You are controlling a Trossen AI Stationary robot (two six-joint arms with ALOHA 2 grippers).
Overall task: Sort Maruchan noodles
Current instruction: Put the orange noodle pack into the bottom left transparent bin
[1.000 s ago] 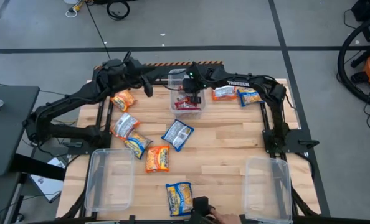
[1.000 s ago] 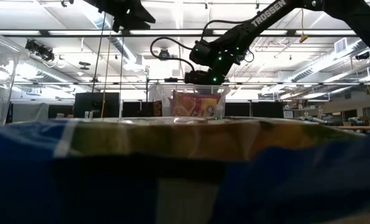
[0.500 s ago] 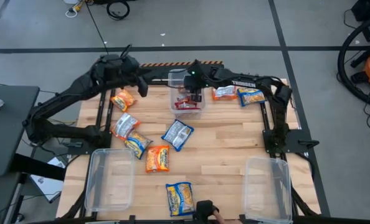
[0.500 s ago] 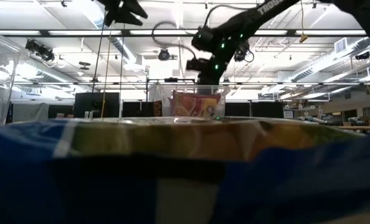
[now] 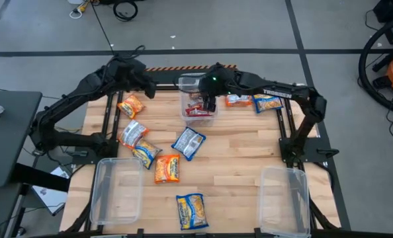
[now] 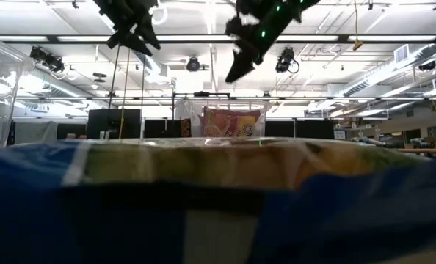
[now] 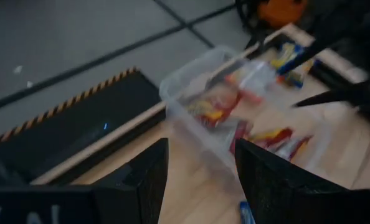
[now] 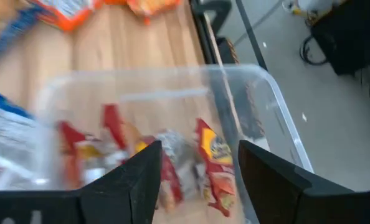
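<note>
Red flat plastic ramen packets (image 5: pixel 198 110) lie in clear plastic bin (image 5: pixel 186 82) at table's far edge. Right gripper (image 5: pixel 210 101) above it, jaws open, empty. Left gripper (image 5: pixel 148 88) nearby, open, empty. Orange and blue-yellow packets (image 5: pixel 188 142) unsorted on table; two near-corner bins (image 5: pixel 116 191) empty.

Grey floor (image 5: pixel 249 26) surrounding wooden table (image 5: pixel 236 152), dark tape lines crossing it. Black desk (image 5: pixel 1 132) standing just beside table. Ceiling strip lights (image 6: pixel 203 38) glowing beyond table; monitors (image 6: pixel 115 123) lining far side.
</note>
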